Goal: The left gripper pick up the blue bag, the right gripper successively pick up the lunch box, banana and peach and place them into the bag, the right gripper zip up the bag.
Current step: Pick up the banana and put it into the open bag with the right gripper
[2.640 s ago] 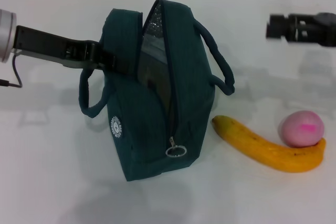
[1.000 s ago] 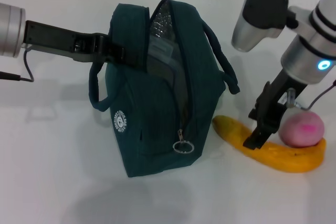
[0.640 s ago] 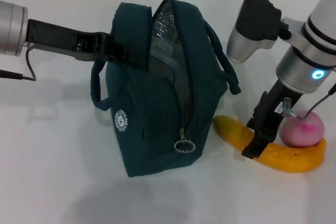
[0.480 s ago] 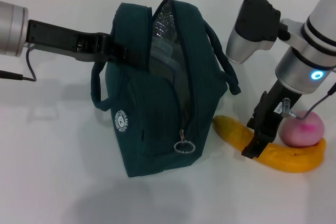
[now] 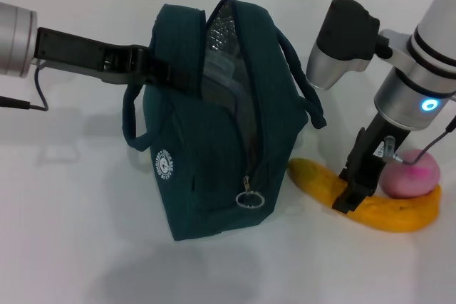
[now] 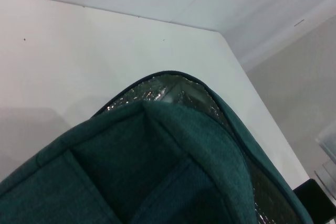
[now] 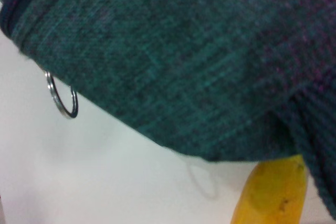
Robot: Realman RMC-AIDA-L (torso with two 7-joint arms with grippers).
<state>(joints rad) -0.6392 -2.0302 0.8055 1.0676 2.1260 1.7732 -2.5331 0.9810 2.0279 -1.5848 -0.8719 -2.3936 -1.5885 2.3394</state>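
The blue bag [image 5: 214,147] stands mid-table with its zipper open and silver lining [image 5: 221,30] showing. My left gripper [image 5: 153,70] is shut on the bag's upper left edge and holds it up. A pale clear shape inside the opening looks like the lunch box [image 5: 217,69]. My right gripper [image 5: 354,194] is down on the middle of the banana [image 5: 392,213], which lies on the table right of the bag. The peach [image 5: 413,176] rests against the banana's far side. The right wrist view shows the bag wall [image 7: 184,51], the ring pull [image 7: 62,98] and the banana's end [image 7: 270,192].
The white table [image 5: 71,233] spreads around the bag. The bag's right handle [image 5: 303,83] hangs between the bag and my right arm. The left wrist view shows the bag's top edge [image 6: 173,150], its lining [image 6: 178,90] and the table's far edge.
My right arm came in from the far right and lowered onto the banana, then shifted slightly right. The left gripper kept hold of the bag's edge. Banana and peach stay on the table.
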